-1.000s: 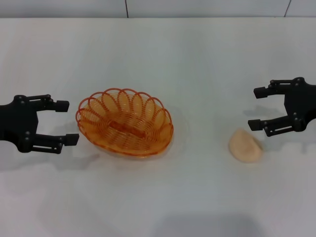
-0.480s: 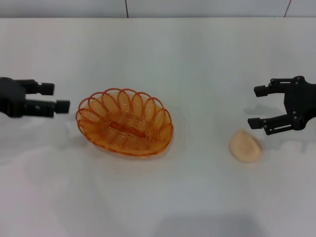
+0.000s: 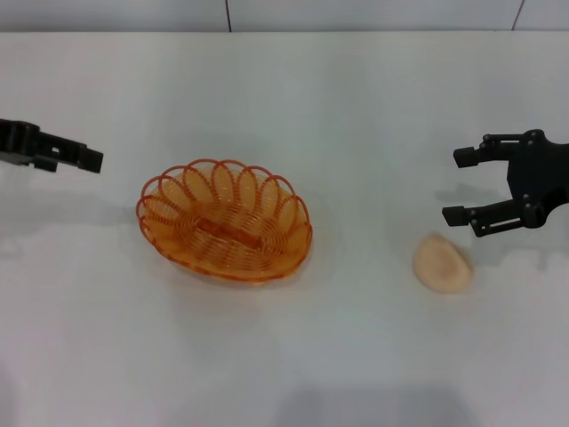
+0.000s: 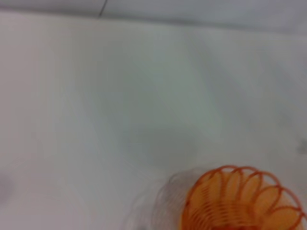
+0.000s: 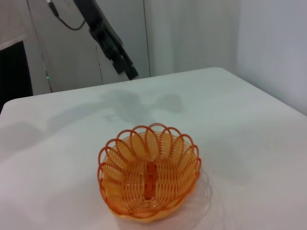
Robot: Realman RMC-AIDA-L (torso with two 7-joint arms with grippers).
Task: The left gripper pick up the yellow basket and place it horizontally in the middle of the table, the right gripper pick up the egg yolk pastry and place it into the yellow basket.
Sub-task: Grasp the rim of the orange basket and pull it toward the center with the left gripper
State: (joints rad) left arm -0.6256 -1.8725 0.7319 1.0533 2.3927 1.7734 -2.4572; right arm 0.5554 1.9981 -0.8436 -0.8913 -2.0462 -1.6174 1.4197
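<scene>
Both claws are showing matte black: the right gripper (image 3: 460,184) with two blocky-tipped fingers on linked bars, the left gripper (image 3: 92,160) slimmer, its black arm (image 5: 103,32) trailing a dark cable

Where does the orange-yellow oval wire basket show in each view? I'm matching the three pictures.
Head view: the orange-yellow oval wire basket sits left of centre on the white table.
Left wrist view: only part of its scalloped rim shows, at the bottom edge, right of centre.
Right wrist view: whole and empty, low in the middle.
Shared landmark: the table's far edge against the wall.
</scene>
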